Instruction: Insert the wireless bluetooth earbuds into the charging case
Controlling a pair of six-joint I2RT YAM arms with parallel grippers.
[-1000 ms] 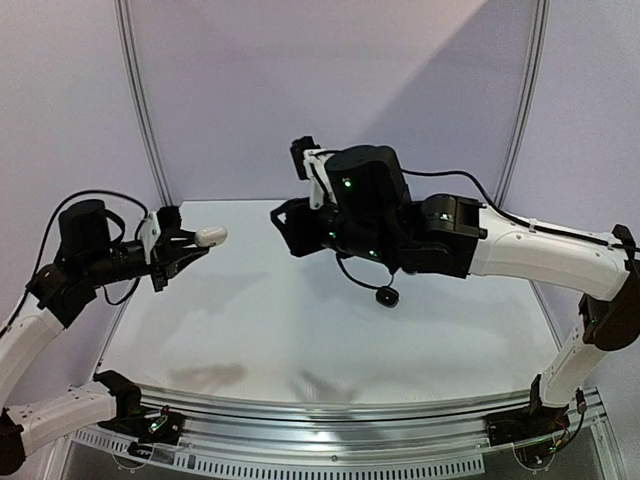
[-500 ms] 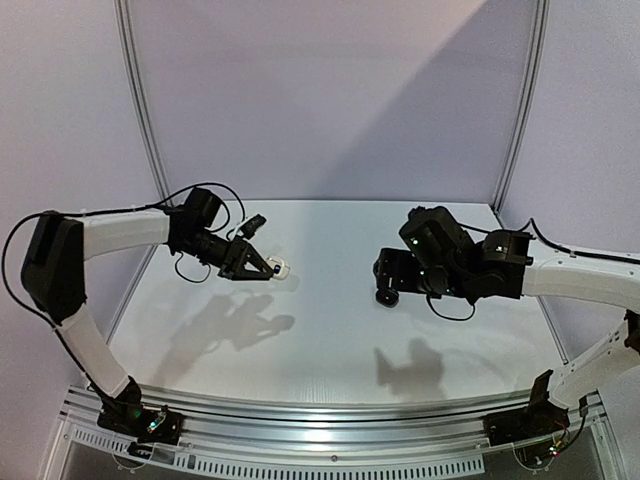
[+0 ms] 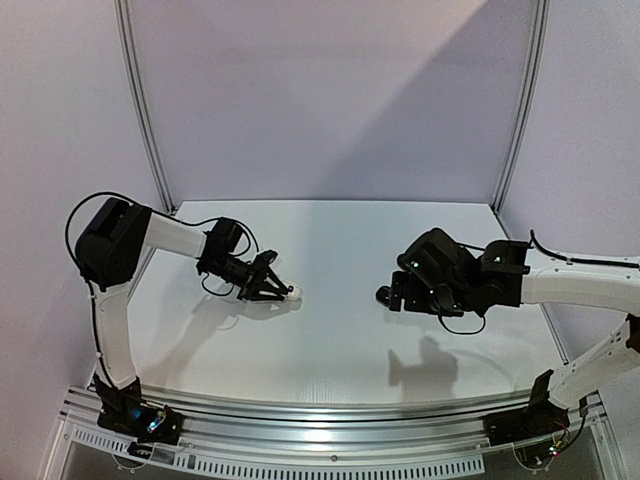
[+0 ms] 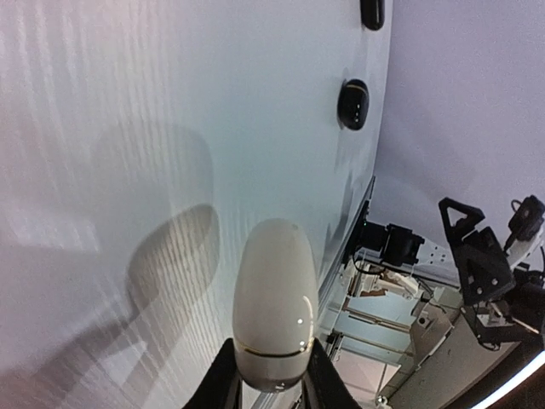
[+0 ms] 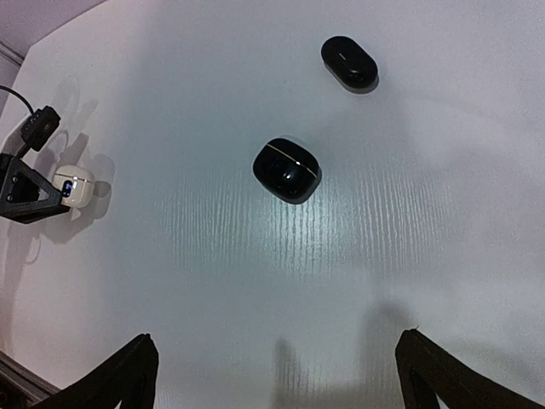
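L gripper (image 3: 281,291): jaws clamped on one end of white charging case (image 4: 274,298), lid shut, seam just above the fingers (image 4: 223,379), rounded end pointing away from wrist. Case is low over table (image 3: 330,345), left of centre; contact w/ surface can't tell.

R gripper (image 5: 277,336): jaws wide apart, hanging over right side of table, cam looking down.

In R wrist view, two dark cases lie on table, both shut, apart from each other: rounder black case (image 5: 287,169) mid-frame, oblong black case (image 5: 349,63) beyond it. Both well apart from white charging case
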